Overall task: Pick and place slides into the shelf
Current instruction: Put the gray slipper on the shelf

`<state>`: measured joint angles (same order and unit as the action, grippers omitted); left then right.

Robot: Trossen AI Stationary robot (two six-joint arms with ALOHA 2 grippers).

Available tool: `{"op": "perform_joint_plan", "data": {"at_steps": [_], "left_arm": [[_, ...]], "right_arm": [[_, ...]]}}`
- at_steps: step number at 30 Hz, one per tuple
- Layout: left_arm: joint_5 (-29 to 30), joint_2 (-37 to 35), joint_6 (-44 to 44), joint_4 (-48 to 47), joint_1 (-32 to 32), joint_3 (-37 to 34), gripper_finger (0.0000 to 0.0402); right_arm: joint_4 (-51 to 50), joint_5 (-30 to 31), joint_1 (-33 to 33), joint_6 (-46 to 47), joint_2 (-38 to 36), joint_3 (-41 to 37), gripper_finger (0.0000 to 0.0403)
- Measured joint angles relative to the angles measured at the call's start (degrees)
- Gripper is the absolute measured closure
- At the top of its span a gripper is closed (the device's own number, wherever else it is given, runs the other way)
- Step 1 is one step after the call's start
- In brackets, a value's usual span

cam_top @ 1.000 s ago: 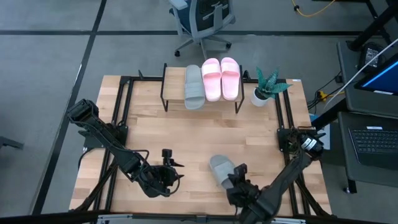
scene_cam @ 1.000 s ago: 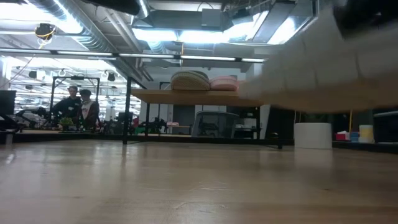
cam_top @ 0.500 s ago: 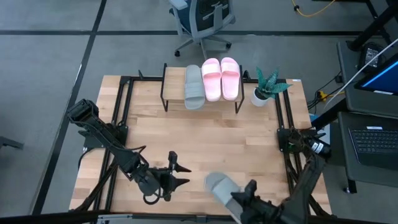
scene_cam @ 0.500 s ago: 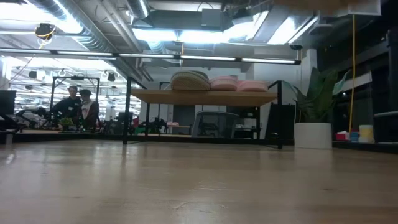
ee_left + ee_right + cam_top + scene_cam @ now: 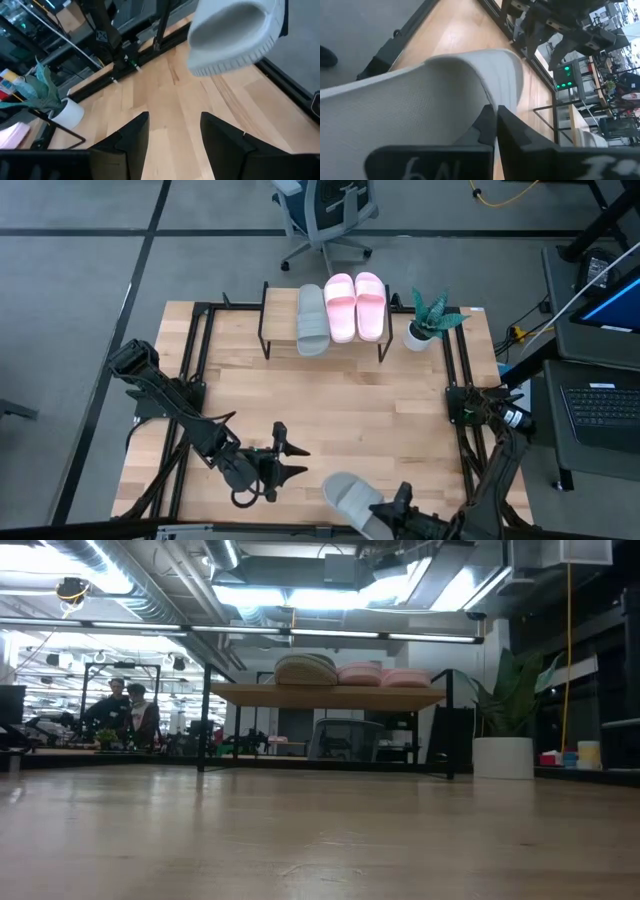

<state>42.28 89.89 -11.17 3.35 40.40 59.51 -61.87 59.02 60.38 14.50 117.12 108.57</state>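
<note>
A grey-green slide (image 5: 347, 496) hangs in the air over the table's near edge, held by my right gripper (image 5: 388, 506), which is shut on it. In the left wrist view it floats sole-down (image 5: 234, 31), above the wood. My left gripper (image 5: 295, 452) is open and touches nothing; it is just left of the slide, fingers spread (image 5: 174, 120). The shelf (image 5: 280, 327) stands at the far edge. On its top board lie a second grey-green slide (image 5: 311, 320) and two pink slides (image 5: 340, 307) (image 5: 370, 305); the low view shows them from the side (image 5: 340, 672). My right gripper holds the grey-green slide at the rim of its sole beside the strap (image 5: 470, 107), pinched between the two fingers (image 5: 512, 131). The fingers come from the table's near right side. The slide is lifted clear of the table and sits tilted.
A potted plant (image 5: 430, 322) stands right of the shelf, at the far right corner. Black frame rails (image 5: 190, 380) run along both sides of the table. An office chair (image 5: 325, 215) stands behind the table, a laptop (image 5: 600, 415) to its right. People show far off (image 5: 125, 710).
My right gripper has pulled back toward the table's near edge and risen, carrying the grey-green slide up off the wood. The slide has left the low view, which it filled at the top right a second ago. My left gripper has shifted slightly toward the slide.
</note>
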Motion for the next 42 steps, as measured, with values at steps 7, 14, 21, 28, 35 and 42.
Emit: {"op": "perform_joint_plan", "data": {"at_steps": [7,14,21,28,35,42], "left_arm": [[0.32,0.00,-15.88,6.35,-0.46,0.00,0.0232],[-0.05,0.00,-17.48,7.07,-2.58,0.00,0.0232],[-13.61,0.00,-20.42,9.16,-4.10,0.02,0.0232],[-17.80,0.00,-26.86,12.18,-1.10,0.00,0.0232],[-17.84,0.00,-28.42,12.73,-0.11,0.00,0.0232],[-19.34,0.00,-28.47,12.60,-0.11,0.00,0.0232]], "right_arm": [[2.21,-0.50,-0.65,-1.90,0.00,0.00,0.0397],[5.60,-1.84,-1.05,-6.25,0.00,0.00,0.0397],[5.67,-5.11,-3.77,-6.24,0.00,-0.02,0.0397],[8.66,-5.26,-5.30,-10.53,0.00,-0.02,0.0397],[17.93,-9.77,-7.74,-21.18,0.00,-0.02,0.0397],[17.99,-9.77,-10.22,-23.24,0.00,-0.02,0.0397]]}}
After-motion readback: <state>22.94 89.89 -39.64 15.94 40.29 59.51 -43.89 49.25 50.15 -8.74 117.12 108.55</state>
